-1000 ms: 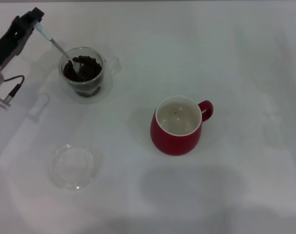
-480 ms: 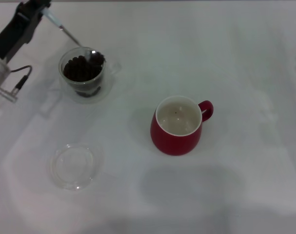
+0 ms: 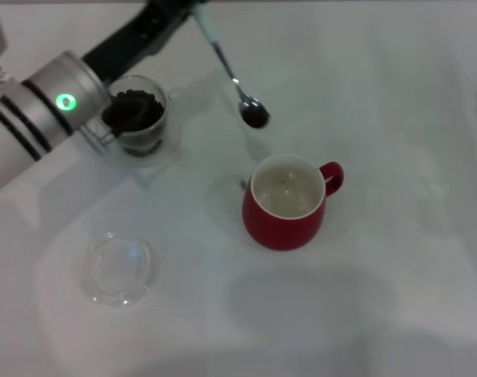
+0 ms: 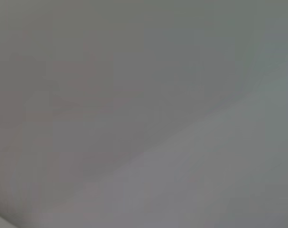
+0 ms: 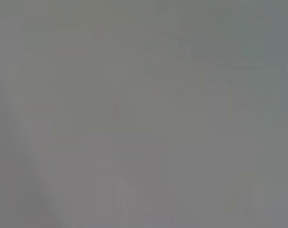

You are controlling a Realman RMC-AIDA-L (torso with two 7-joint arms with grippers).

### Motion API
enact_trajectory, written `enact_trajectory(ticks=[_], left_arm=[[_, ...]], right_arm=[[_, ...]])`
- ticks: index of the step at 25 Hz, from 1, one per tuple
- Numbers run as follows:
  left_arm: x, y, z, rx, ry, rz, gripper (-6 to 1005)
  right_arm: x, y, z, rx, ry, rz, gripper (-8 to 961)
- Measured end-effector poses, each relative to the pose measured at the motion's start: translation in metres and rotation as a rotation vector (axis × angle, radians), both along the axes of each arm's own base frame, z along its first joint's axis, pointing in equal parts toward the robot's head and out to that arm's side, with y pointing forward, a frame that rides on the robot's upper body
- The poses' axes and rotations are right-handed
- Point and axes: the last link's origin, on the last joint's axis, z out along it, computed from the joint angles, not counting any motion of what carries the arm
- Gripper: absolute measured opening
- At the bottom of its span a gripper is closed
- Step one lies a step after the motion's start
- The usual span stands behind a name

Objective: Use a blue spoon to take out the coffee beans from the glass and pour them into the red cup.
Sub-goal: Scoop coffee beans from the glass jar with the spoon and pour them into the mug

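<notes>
coffee beans point(image 3: 255, 117) fill the bowl of the blue spoon point(image 3: 232, 75), held in the air at eleven o'clock from the red cup point(image 3: 285, 203). left end effector point(image 3: 185, 6) grips the spoon's pale handle at the far edge. more beans sit in the glass point(image 3: 134, 115), at nine o'clock from the spoon bowl, on the white surface point(image 3: 395, 118). a clear dish point(image 3: 118, 268) lies nearer, at seven o'clock.

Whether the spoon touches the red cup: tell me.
Apart. The head view shows the blue spoon, held by the left gripper, with white table between its loaded bowl and the red cup.
</notes>
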Motion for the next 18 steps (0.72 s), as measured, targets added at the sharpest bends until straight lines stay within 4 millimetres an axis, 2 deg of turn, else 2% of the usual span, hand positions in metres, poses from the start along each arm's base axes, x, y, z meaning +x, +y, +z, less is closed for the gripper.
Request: enact_trajectory(ticks=[4,12,18], left_arm=[[0.015,-0.003,-0.012,-0.061,0.062,-0.097,136],[0.020,-0.005,-0.017,-0.110,0.168,-0.205,136],[0.026,-0.008,-0.019,-0.085,0.243,-0.319,136]], right_arm=[[0.002,-0.001,0.000,-0.003,-0.002,-0.010,831],[0.006,-0.001,-0.001,-0.014,-0.003,-0.032,832],[0.005,-0.001,-0.002,-0.014,-0.002,-0.033,832]])
